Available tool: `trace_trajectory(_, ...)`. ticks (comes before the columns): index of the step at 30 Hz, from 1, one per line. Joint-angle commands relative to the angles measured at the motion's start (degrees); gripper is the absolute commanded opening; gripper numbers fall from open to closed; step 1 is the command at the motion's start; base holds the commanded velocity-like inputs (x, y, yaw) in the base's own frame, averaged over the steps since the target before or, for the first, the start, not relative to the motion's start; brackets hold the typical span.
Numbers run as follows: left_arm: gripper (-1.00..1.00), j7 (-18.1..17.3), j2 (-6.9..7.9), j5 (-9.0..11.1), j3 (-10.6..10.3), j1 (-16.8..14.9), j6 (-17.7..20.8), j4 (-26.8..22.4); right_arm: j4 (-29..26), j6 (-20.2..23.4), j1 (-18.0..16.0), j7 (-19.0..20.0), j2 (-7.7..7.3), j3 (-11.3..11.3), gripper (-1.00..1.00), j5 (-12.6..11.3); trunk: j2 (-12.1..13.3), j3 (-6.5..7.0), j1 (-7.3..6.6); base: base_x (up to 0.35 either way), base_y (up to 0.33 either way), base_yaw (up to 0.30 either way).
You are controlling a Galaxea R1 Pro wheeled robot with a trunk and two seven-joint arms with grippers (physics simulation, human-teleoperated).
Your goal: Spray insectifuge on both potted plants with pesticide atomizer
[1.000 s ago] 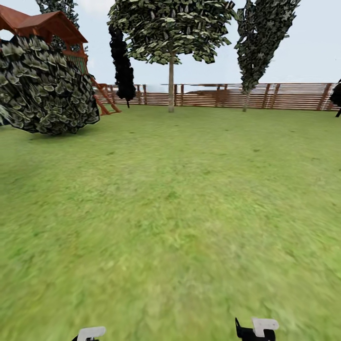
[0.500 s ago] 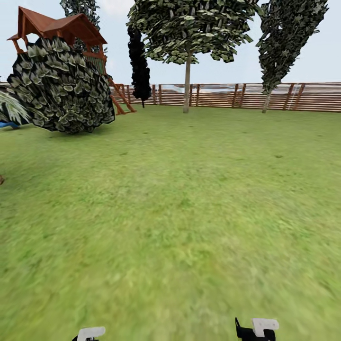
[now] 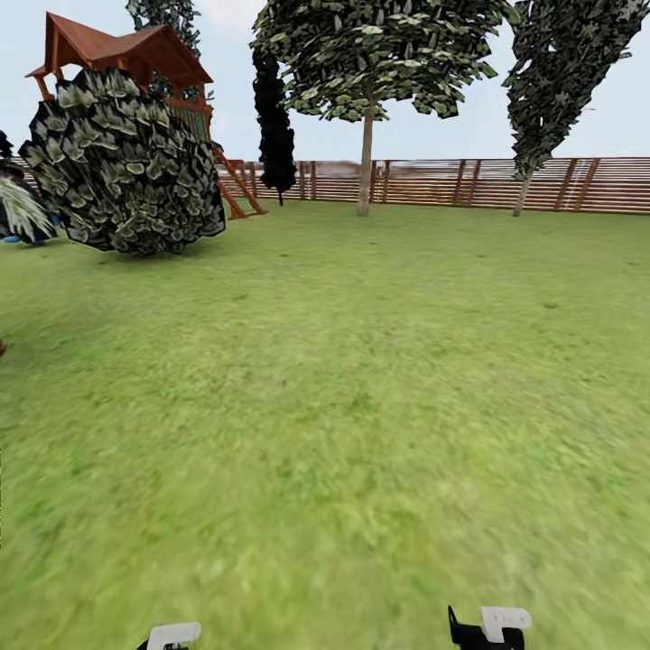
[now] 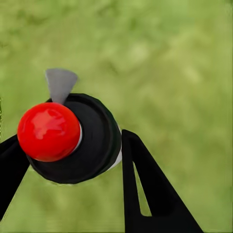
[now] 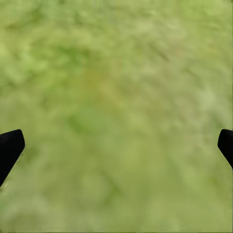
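Left gripper (image 4: 73,162) jaws pinched the atomizer (image 4: 94,141), its dark round end and red knob (image 4: 48,131) facing the wrist camera, so the pick-up looked done. Right gripper (image 5: 116,145) jaws were spread wide with nothing between them, just lawn (image 3: 343,406) below. Since a second before, the whole head view had slid rightward: pale fronds (image 3: 18,208) had come in at the left edge, and the bush (image 3: 126,171), playhouse (image 3: 126,50), tree (image 3: 366,162) and fence (image 3: 469,183) all sat further right. That was the camera swinging left, not the things moving. Both grippers kept their spots at the bottom edge. Judgement: the robot was turning to look for the potted plants, and spraying hadn't started. As for containers, no pot was in sight, and I couldn't tell how much the atomizer held.
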Motion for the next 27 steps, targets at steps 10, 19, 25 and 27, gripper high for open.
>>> trace_trajectory(10, -1.0, 0.22, 0.01, 0.16, -0.59, -0.04, -0.17, 0.03, 0.0, -0.12, -0.01, -0.21, -0.01, 0.51, 1.0, -0.39, -0.02, -0.05, 0.02, 0.34, 0.0, 0.178)
trace_trajectory(19, -1.0, 0.22, 0.01, 0.16, -0.6, -0.04, -0.21, 0.03, 0.0, -0.12, -0.01, -0.21, -0.04, 0.51, 1.0, -0.39, -0.02, -0.05, 0.02, 0.34, 0.0, 0.179)
trace_trajectory(25, -1.0, 0.22, 0.01, 0.08, -0.6, -0.04, -0.22, 0.03, 0.0, -0.12, -0.01, -0.21, -0.01, 0.51, 1.0, -0.38, -0.02, -0.05, 0.02, 0.34, 0.0, 0.179)
trace_trajectory(27, -1.0, 0.22, 0.01, 0.07, -0.6, -0.04, -0.22, 0.03, 0.0, -0.12, -0.01, -0.21, -0.02, 0.51, 1.0, -0.37, -0.02, -0.05, 0.02, 0.34, 0.0, 0.179)
